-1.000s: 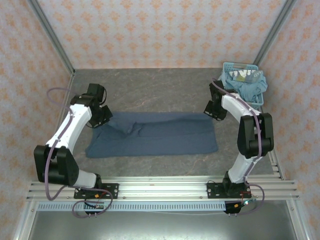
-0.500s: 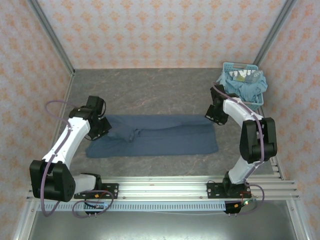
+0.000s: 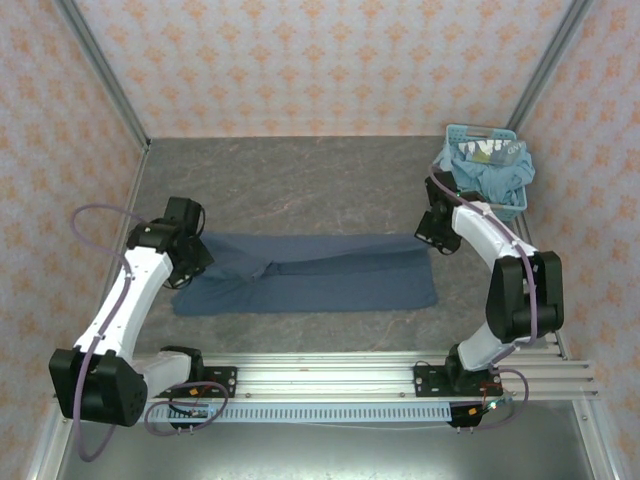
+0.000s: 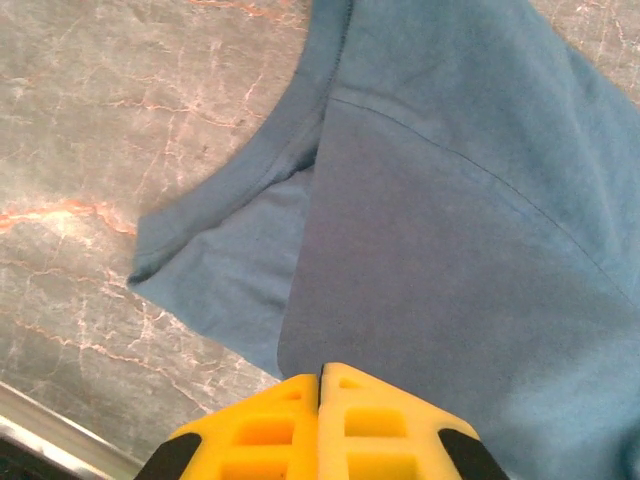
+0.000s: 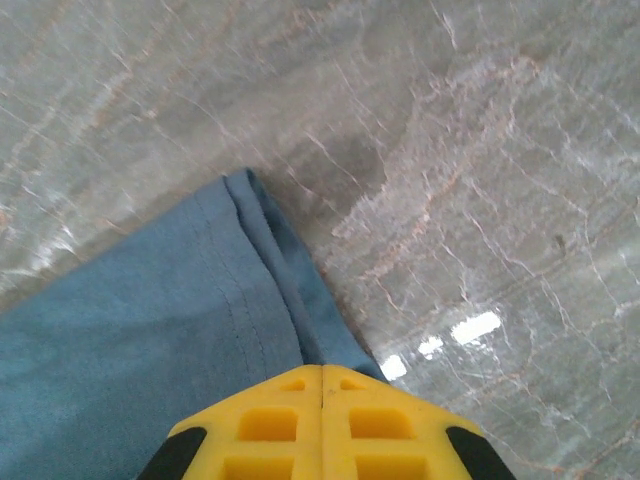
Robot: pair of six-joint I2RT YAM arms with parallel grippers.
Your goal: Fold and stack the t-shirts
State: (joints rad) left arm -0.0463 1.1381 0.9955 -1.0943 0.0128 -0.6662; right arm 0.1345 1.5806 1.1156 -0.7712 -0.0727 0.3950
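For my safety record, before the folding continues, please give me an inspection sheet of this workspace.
Surface: grey marbled table, bare around the cloth.
Job's things: dark blue t-shirt in a long strip, its far edge held up; other t-shirts heaped in a light-blue basket at the far right corner.
Clutter: nothing seen.
End effectors: left end effector shut on the t-shirt's left end; right end effector shut on its right corner.
Cables: purple cables looping along both arms.
Surroundings: patterned walls; metal rail at the near edge.
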